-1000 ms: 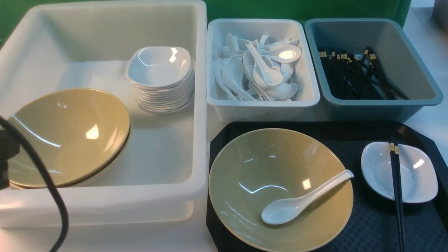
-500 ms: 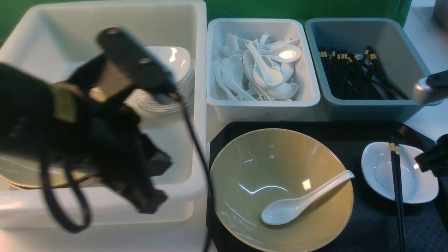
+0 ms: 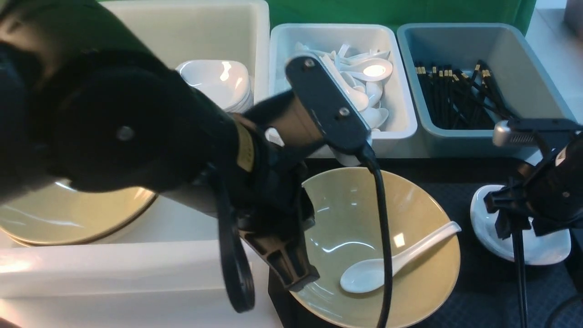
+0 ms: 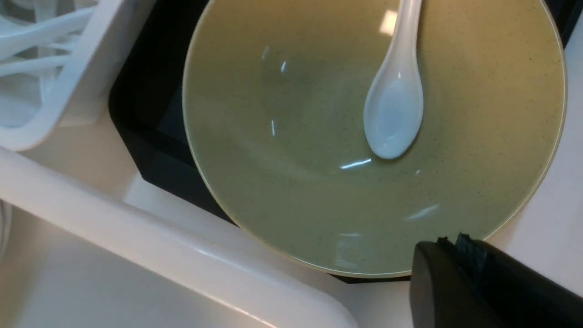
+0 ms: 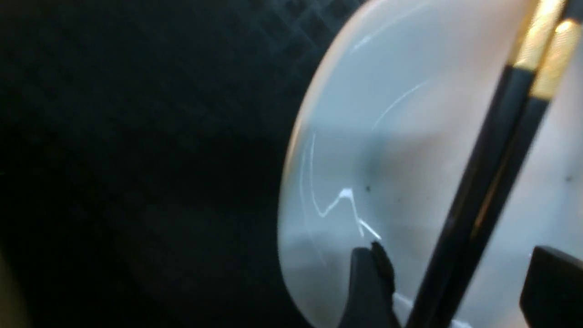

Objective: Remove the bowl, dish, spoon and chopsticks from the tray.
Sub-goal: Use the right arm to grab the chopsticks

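Observation:
The olive-yellow bowl sits on the left part of the black tray with the white spoon lying in it. My left gripper is shut and empty, hanging at the bowl's near-left rim. The small white dish is on the tray's right side with the black chopsticks lying across it. My right gripper is open just over the dish, a finger on each side of the chopsticks.
A large white tub at the left holds stacked yellow bowls and a pile of white dishes. Behind the tray are a white bin of spoons and a grey-blue bin of chopsticks. My left arm hides much of the tub.
My left arm swung in from the left, over the tub to the bowl's rim. The right gripper came in from the right over the dish and opened around the chopsticks.

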Tool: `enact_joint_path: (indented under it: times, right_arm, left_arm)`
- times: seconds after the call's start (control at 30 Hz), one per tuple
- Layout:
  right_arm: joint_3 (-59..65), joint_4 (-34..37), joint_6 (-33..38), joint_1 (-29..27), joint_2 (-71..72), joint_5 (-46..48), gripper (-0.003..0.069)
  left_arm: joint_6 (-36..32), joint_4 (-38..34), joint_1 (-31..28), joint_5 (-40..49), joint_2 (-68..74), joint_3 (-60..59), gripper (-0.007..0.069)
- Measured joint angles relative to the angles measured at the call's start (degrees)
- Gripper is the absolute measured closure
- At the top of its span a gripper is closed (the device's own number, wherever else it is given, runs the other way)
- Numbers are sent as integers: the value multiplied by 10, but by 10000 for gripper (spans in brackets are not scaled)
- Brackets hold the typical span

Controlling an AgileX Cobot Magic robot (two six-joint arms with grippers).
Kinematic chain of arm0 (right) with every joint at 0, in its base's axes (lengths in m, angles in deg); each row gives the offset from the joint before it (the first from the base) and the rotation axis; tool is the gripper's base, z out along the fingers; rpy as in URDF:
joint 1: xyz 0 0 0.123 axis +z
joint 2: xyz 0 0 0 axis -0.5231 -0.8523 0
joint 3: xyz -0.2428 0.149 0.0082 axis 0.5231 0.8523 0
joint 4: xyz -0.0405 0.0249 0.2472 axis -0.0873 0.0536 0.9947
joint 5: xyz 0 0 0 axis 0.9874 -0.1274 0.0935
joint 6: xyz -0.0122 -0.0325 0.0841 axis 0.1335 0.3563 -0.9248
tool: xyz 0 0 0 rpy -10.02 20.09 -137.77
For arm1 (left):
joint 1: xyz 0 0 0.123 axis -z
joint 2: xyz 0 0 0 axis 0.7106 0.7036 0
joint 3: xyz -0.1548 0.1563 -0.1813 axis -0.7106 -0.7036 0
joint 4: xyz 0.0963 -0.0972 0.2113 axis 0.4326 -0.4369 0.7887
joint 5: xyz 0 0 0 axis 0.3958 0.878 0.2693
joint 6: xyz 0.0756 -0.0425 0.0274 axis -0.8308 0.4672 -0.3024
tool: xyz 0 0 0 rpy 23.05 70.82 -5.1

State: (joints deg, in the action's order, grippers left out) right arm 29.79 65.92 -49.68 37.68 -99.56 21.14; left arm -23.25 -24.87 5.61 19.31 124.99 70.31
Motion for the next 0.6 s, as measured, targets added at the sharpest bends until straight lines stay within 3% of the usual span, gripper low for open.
enact_joint_path:
  times: [0.2, 0.33, 0.43, 0.6]
  right_arm:
    - [-1, 0, -9, 0, -26, -22, 282]
    - [-4, 0, -9, 0, -28, -24, 384]
    - [-6, 0, -8, 0, -30, -26, 503]
    - [-6, 0, 7, 0, -13, -17, 502]
  left_arm:
    - [0, 8, 0, 0, 3, 0, 633]
    - [0, 13, 0, -1, 3, 0, 633]
    - [0, 15, 0, -1, 3, 0, 633]
    - [8, 32, -1, 7, 3, 0, 633]
